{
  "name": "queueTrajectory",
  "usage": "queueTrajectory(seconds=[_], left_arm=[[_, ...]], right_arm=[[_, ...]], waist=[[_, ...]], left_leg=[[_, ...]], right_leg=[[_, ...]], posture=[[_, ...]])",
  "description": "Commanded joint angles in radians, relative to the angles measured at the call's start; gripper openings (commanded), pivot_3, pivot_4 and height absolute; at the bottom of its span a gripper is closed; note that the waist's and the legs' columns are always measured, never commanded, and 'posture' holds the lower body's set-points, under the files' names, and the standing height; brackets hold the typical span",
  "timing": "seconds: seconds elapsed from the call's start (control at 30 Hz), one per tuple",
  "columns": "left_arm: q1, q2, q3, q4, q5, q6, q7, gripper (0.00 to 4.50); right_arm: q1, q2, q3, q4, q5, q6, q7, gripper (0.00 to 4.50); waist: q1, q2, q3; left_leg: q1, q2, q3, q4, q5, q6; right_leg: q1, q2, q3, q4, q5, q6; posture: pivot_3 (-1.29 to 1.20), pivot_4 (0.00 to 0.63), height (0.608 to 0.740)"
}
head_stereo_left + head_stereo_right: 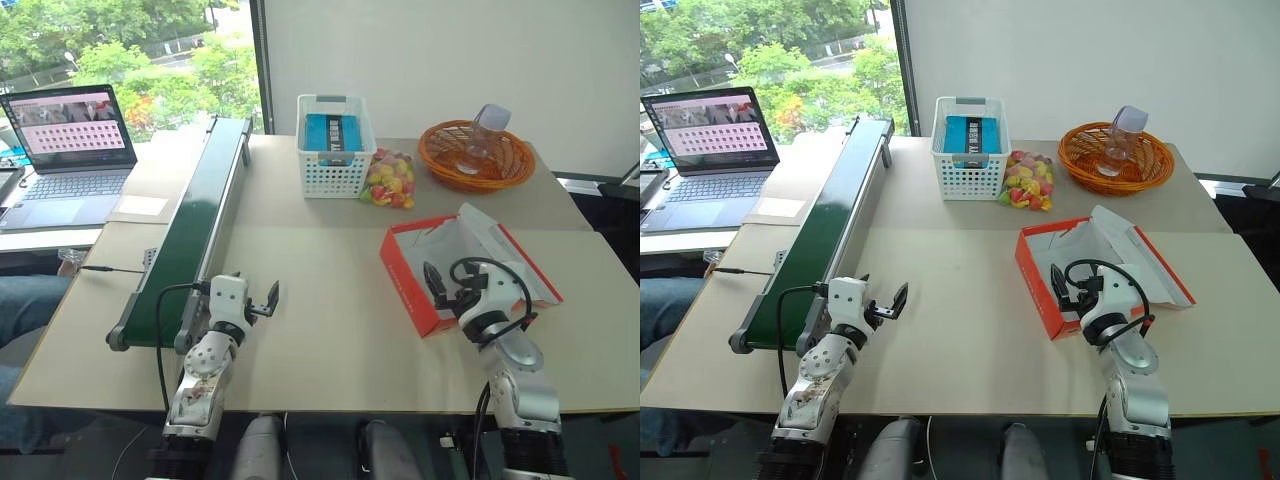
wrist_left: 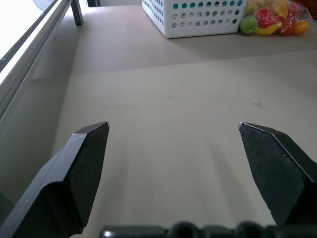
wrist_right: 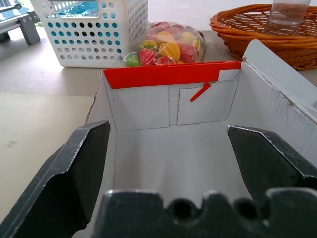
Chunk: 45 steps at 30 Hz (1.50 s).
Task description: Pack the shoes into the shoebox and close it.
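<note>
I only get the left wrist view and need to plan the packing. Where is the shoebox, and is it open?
Observer: The shoebox lies open on the right half of the table, with its lid swung back toward the robot's right.
Operator: Where is the right arm relative to it?
Observer: The right end effector hovers at the box's near end, fingers wide apart, pointing into the white interior.
Operator: What sits beyond the box?
Observer: A wicker basket with a clear cup in it stands at the far right of the table.
</note>
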Motion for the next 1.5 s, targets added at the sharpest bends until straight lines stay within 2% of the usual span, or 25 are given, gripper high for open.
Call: queueTrajectory(seconds=[0.03, 0.2, 0.3, 0.4, 0.53, 0.67, 0.73, 0.87, 1.0, 1.17, 1.33, 1.5], left_arm=[[-0.025, 0.001, 0.011, -0.007, 0.012, -0.023, 0.010, 4.48], [-0.051, 0.026, 0.017, -0.035, 0.030, -0.006, 0.011, 4.48], [-0.087, 0.064, 0.037, -0.133, 0.014, 0.057, -0.003, 4.48], [-0.181, 0.112, 0.101, -0.241, -0.063, 0.214, -0.014, 4.48], [-0.291, 0.197, 0.111, -0.276, -0.084, 0.337, -0.063, 4.48], [-0.375, 0.282, 0.100, -0.297, -0.168, 0.442, -0.199, 4.48], [-0.380, 0.335, 0.082, -0.326, -0.209, 0.466, -0.291, 4.48], [-0.362, 0.400, 0.063, -0.382, -0.275, 0.572, -0.368, 4.48], [-0.334, 0.387, 0.097, -0.417, -0.312, 0.644, -0.331, 4.48], [-0.336, 0.364, 0.134, -0.397, -0.274, 0.672, -0.220, 4.48], [-0.348, 0.299, 0.222, -0.360, -0.236, 0.673, -0.066, 4.48], [-0.322, 0.301, 0.326, -0.286, -0.215, 0.647, 0.000, 4.48]], right_arm=[[-0.004, -0.005, -0.008, 0.004, 0.009, -0.010, 0.006, 4.50], [-0.036, -0.032, -0.018, -0.050, 0.027, 0.035, 0.006, 4.50], [-0.091, -0.061, -0.037, -0.150, 0.066, 0.123, -0.006, 4.50], [-0.179, -0.145, -0.021, -0.233, 0.135, 0.257, 0.056, 4.50], [-0.301, -0.210, -0.021, -0.222, 0.204, 0.355, 0.101, 4.50], [-0.388, -0.259, 0.021, -0.208, 0.248, 0.427, 0.185, 4.50], [-0.410, -0.270, 0.041, -0.199, 0.262, 0.446, 0.225, 4.50], [-0.426, -0.272, 0.074, -0.179, 0.270, 0.468, 0.275, 4.50], [-0.442, -0.253, 0.112, -0.148, 0.254, 0.462, 0.290, 4.50], [-0.475, -0.225, 0.140, -0.100, 0.246, 0.444, 0.301, 4.50], [-0.558, -0.150, 0.192, 0.013, 0.208, 0.399, 0.312, 4.50], [-0.627, -0.092, 0.244, 0.091, 0.167, 0.369, 0.332, 4.50]], waist=[[0.000, 0.000, 0.000], [0.000, 0.000, 0.000], [0.000, 0.001, 0.001], [0.001, 0.001, 0.001], [0.002, 0.001, 0.001], [0.006, 0.001, 0.001], [0.005, 0.001, 0.001], [0.006, 0.001, 0.001], [0.004, 0.001, 0.001], [0.004, 0.001, 0.001], [0.002, 0.001, 0.001], [0.002, 0.001, 0.001]], left_leg=[[0.000, 0.000, 0.000, 0.000, 0.000, 0.000], [-0.001, 0.000, 0.000, 0.000, 0.000, 0.000], [-0.003, 0.000, 0.000, -0.001, 0.000, 0.000], [-0.006, 0.000, 0.000, -0.001, 0.000, 0.000], [-0.007, 0.000, 0.000, -0.001, 0.000, 0.000], [-0.006, -0.001, 0.000, 0.000, 0.000, 0.000], [-0.007, -0.001, 0.000, 0.000, 0.000, 0.000], [-0.008, -0.001, 0.000, -0.001, 0.000, 0.001], [-0.008, -0.001, 0.000, 0.001, 0.000, 0.001], [-0.007, 0.000, 0.000, 0.002, 0.000, 0.001], [-0.007, -0.001, 0.000, 0.003, 0.000, 0.001], [-0.007, 0.000, 0.000, 0.002, 0.000, 0.001]], right_leg=[[0.000, 0.000, 0.000, 0.000, 0.000, 0.000], [0.000, 0.000, 0.000, -0.002, 0.000, 0.000], [-0.001, 0.000, 0.000, -0.002, 0.000, 0.000], [-0.002, 0.000, 0.000, -0.001, 0.001, 0.000], [-0.001, 0.000, 0.000, -0.001, 0.002, 0.000], [0.000, 0.000, 0.000, -0.001, 0.002, 0.001], [-0.001, 0.000, 0.000, -0.001, 0.001, 0.001], [-0.001, 0.000, 0.000, -0.001, 0.000, 0.002], [-0.001, 0.000, 0.000, -0.001, 0.001, 0.002], [-0.001, 0.000, 0.000, -0.001, 0.004, 0.002], [-0.001, 0.000, 0.000, -0.001, 0.005, 0.001], [-0.002, 0.002, 0.000, 0.001, 0.005, 0.002]], posture=[[0.00, 0.150, 0.735], [0.00, 0.150, 0.735], [0.00, 0.150, 0.735], [0.00, 0.150, 0.735], [0.00, 0.150, 0.735], [0.00, 0.150, 0.735], [0.00, 0.150, 0.735], [0.00, 0.150, 0.735], [0.00, 0.150, 0.735], [0.00, 0.150, 0.735], [0.00, 0.150, 0.735], [0.00, 0.150, 0.735]])
